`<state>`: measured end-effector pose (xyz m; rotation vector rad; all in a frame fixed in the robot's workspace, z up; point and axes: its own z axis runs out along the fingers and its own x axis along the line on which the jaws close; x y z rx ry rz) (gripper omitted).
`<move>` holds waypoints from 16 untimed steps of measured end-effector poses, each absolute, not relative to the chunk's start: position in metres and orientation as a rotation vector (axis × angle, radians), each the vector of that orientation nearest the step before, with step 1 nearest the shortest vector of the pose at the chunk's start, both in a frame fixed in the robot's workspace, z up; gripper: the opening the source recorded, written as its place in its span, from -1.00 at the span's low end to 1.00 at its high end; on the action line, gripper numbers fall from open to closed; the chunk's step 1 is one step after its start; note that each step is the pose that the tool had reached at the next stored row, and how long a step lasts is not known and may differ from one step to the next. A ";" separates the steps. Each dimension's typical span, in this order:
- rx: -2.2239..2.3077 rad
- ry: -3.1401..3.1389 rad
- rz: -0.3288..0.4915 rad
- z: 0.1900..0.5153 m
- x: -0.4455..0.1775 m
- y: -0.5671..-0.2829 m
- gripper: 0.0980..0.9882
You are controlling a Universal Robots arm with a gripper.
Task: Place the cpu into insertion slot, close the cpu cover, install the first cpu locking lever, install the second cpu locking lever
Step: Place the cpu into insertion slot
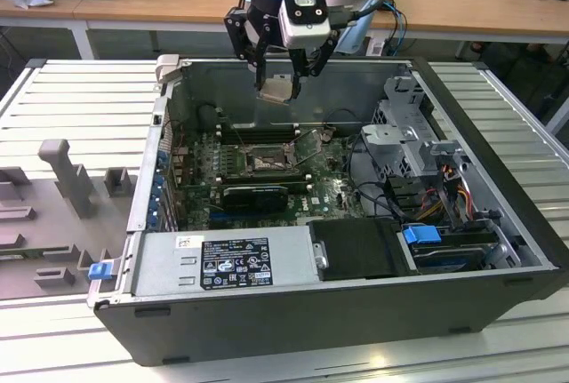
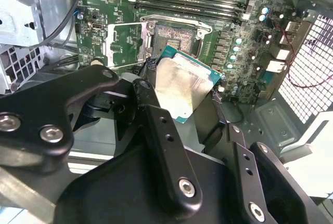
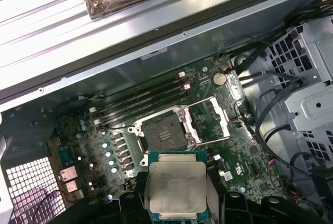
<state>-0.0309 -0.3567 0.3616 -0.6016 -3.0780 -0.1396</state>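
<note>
Cpu [image 3: 177, 185] in grip of jaws, above uncovered insertion slot [image 3: 165, 133]

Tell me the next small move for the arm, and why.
Probably lower the cpu toward the insertion slot. The pincer holds it well above the board, the slot lies bare with nothing seated in it, and the cpu cover is swung open beside it.

Arm overhead, wrist vertical, hand [image 1: 280, 86] pointing straight down, fingers [image 2: 160, 130] clamped on the cpu [image 2: 182, 89]
</note>
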 end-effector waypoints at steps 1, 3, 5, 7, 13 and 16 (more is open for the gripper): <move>-0.606 -3.077 -0.140 0.362 -0.031 -0.357 -0.03; -0.614 -3.076 -0.140 0.362 -0.031 -0.357 -0.03; -0.620 -3.075 -0.140 0.362 -0.031 -0.357 -0.03; -0.626 -3.074 -0.140 0.362 -0.031 -0.357 -0.03; -0.656 -3.069 -0.140 0.362 -0.031 -0.357 -0.03; -0.671 -3.066 -0.140 0.362 -0.031 -0.357 -0.03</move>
